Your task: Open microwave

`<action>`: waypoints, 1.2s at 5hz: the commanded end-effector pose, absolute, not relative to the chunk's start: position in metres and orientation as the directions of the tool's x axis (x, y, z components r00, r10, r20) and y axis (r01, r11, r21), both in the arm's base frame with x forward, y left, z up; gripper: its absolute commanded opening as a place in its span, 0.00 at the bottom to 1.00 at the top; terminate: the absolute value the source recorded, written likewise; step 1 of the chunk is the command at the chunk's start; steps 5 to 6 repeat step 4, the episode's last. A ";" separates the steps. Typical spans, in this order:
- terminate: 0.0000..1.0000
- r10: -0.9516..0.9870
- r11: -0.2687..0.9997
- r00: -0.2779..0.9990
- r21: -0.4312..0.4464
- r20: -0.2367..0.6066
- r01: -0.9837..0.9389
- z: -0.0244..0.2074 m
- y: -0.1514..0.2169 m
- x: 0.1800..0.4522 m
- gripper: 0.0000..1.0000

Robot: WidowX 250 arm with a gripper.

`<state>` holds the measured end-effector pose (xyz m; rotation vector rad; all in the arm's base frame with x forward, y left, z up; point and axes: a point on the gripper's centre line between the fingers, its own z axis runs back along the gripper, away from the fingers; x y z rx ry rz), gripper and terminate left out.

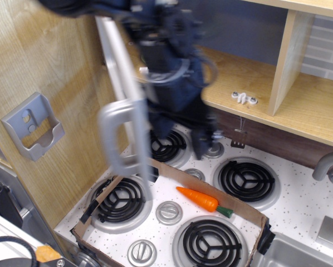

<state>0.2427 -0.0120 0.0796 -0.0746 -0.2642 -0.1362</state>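
Observation:
The grey microwave door (120, 83) stands swung wide open to the left, seen almost edge-on, with its silver handle (117, 137) hanging over the stove. My dark arm (172, 72) is blurred with motion just right of the door, in front of the microwave opening. My gripper (203, 143) points down behind the door's edge, apart from the handle. The blur hides whether its fingers are open or shut. The arm hides the left part of the microwave's inside.
An orange carrot (202, 199) lies inside a low cardboard frame (165, 169) on the stove top with several black burners. A grey holder (33, 127) hangs on the left wooden wall. A wooden shelf (300, 114) with an upright divider is at right, and a faucet (329, 164) at far right.

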 end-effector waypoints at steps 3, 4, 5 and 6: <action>0.00 -0.078 0.993 0.962 -0.069 0.261 0.099 0.095 0.020 0.234 1.00; 1.00 -0.078 0.993 0.962 -0.069 0.261 0.099 0.095 0.020 0.234 1.00; 1.00 -0.078 0.993 0.962 -0.069 0.261 0.099 0.095 0.020 0.234 1.00; 1.00 -0.078 0.993 0.962 -0.069 0.261 0.099 0.095 0.020 0.234 1.00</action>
